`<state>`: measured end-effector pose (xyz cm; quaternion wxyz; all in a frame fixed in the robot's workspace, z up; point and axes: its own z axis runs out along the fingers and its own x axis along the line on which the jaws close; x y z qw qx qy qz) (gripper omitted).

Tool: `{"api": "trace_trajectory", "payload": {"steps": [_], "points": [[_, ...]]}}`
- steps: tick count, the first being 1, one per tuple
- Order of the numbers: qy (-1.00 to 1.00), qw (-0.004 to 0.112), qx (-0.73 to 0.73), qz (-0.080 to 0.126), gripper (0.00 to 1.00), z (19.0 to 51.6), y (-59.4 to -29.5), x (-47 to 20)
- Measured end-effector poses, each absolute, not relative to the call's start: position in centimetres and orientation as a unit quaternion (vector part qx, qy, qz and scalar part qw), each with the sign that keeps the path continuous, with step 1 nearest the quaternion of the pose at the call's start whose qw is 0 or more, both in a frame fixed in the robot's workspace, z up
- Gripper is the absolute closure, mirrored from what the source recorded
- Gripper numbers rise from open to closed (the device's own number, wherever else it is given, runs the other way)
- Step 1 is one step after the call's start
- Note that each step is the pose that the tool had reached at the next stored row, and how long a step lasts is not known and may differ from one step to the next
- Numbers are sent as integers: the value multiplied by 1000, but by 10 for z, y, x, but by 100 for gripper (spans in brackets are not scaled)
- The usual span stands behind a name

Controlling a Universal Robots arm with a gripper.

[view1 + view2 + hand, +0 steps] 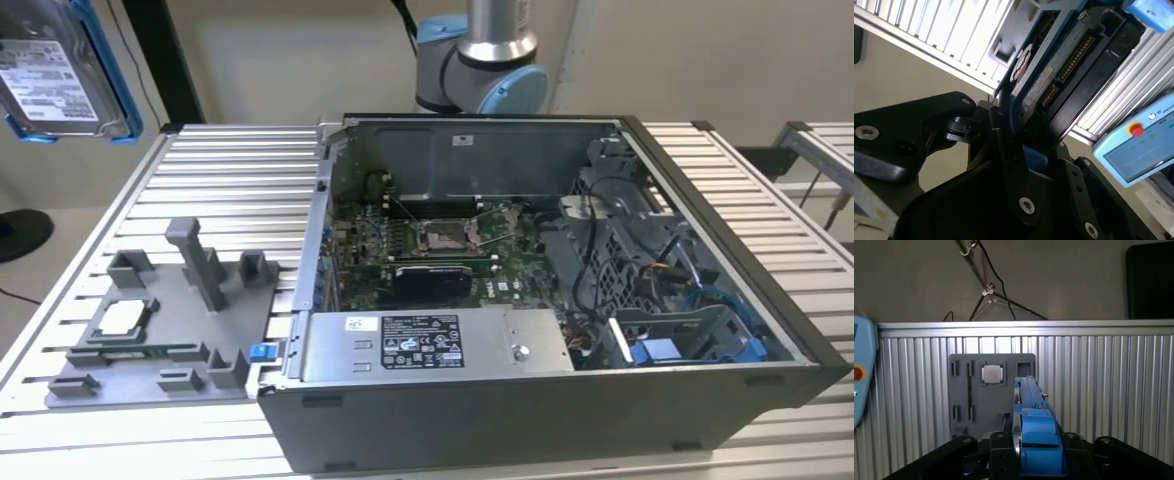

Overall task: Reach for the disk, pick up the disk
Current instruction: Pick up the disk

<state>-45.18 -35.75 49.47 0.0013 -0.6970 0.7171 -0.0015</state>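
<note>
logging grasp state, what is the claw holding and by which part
The claw is shut on the disk, gripping it at the blue-bracket end nearest the wrist, clamped across its two broad faces.

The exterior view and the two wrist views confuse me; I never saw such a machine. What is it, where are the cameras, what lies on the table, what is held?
It is one robot arm with a gripper. The exterior view looks from off the arm at a ribbed metal table; on it stand an open computer case and a grey tray carrying a chip. Both wrist cameras ride on the arm. The gripper is shut on the disk, held in the air.
</note>
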Motion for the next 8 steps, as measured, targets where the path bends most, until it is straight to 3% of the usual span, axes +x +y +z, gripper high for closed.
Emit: {"api": "trace_trajectory", "payload": {"steps": [8], "points": [[717, 1, -697, -2, 100, 500, -358, -452]]}}
